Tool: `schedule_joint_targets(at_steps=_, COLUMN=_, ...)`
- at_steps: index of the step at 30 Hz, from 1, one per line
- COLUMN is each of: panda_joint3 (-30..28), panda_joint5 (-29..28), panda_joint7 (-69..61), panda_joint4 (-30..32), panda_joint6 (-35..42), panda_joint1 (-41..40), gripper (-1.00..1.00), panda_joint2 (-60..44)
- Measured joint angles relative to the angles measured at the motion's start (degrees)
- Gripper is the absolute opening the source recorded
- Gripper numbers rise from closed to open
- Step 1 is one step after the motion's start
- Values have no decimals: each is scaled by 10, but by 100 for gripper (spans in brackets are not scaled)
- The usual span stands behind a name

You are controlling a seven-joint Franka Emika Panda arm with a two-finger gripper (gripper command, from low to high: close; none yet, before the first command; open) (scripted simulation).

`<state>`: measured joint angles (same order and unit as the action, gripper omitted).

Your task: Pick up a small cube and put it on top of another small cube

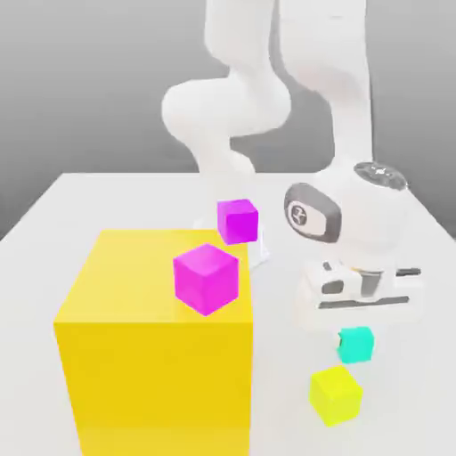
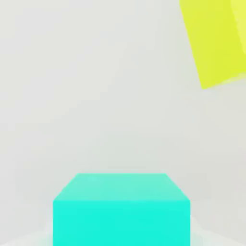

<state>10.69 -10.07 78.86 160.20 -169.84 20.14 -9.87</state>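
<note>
Table [image 1: 107, 191]: teal cube [image 1: 356, 344] upright, square-on.

Hidden behind the huge yellow cube [image 1: 156, 356]: a good patch of the white table [image 1: 53, 209]. Cut off at the hand view's edge: small matte teal cube [image 2: 121, 211] and small yellow cube [image 2: 218, 41]. Fingertips tucked under the white hand, can't really make them out.

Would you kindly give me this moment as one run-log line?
phase: grasp | gripper: shut on teal cube | target: corner-on magenta cube, bare | beside: small yellow cube | stacked: no
</note>
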Motion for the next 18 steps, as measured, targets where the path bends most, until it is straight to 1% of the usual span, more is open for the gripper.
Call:
schedule_joint_targets(at_steps=3, panda_joint3=30, panda_joint5=61, panda_joint7=-50, panda_joint4=11, panda_joint6=46, panda_joint1=-12, gripper=-100, panda_joint2=58)
schedule_joint_targets(at_steps=4, panda_joint3=31, panda_joint5=69, panda_joint7=-72, panda_joint4=5, panda_joint6=58, panda_joint1=-8, gripper=-100, panda_joint2=66)
schedule_joint_targets(at_steps=7, panda_joint3=24, panda_joint5=84, panda_joint7=-152, panda_joint4=-32, panda_joint6=121, panda_joint1=-40, gripper=-100, panda_joint2=95)
schedule_joint_targets(at_steps=18, panda_joint3=-75, panda_joint5=91, panda_joint7=-444, panda_joint4=-194, panda_joint6=393, panda_joint1=-124, gripper=-100, panda_joint2=206)
